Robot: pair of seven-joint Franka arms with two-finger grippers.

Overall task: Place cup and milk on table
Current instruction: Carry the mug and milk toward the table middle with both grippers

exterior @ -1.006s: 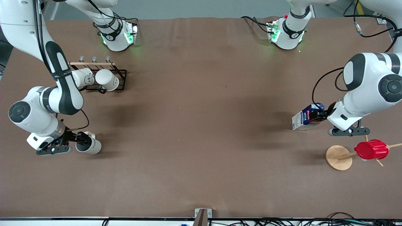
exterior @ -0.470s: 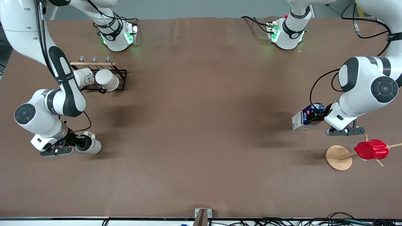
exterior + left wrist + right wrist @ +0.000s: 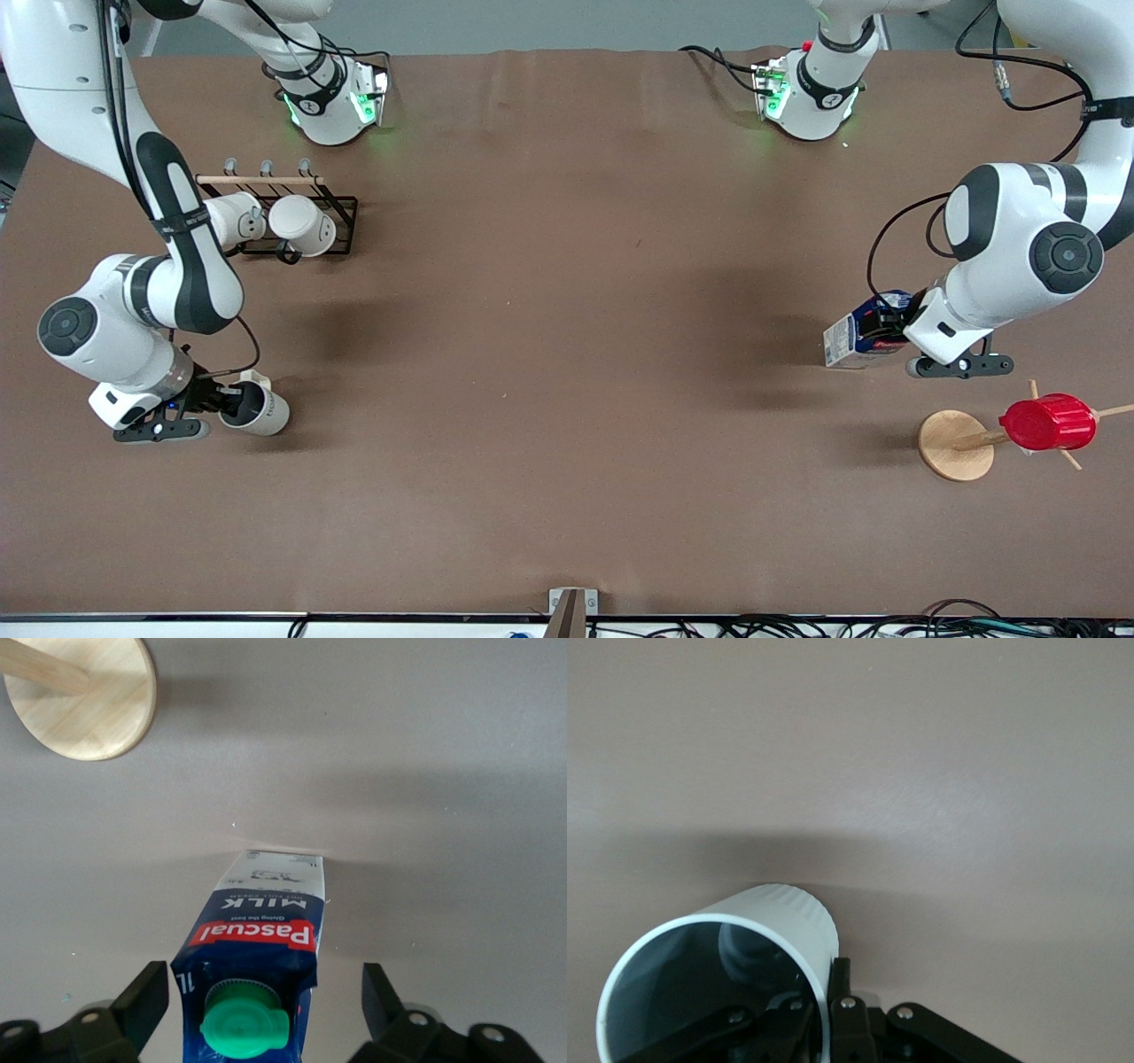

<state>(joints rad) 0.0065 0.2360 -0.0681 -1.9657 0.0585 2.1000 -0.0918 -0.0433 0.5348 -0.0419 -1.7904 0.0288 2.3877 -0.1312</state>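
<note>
The milk [image 3: 850, 338] is a dark-blue and white carton with a green cap, and its base rests on the brown table [image 3: 567, 372] near the left arm's end. My left gripper [image 3: 890, 332] is open around the carton's top, with a gap on each side. The left wrist view shows the cap and the red label [image 3: 255, 935] between the fingers [image 3: 146, 997]. The beige-white cup [image 3: 261, 410] stands upright on the table at the right arm's end. My right gripper [image 3: 226, 403] is shut on its rim [image 3: 819, 948], one finger inside and one outside.
A black rack [image 3: 341, 208] holding two white mugs [image 3: 301, 226] stands farther from the front camera than the cup. A red ribbed cup [image 3: 1048, 422] hangs on a wooden stand with a round base [image 3: 952, 445], which also shows in the left wrist view [image 3: 80, 695].
The left arm's hand has shifted slightly toward the table's middle while the milk stayed in place. The right arm moved the cup a little toward the table's middle.
</note>
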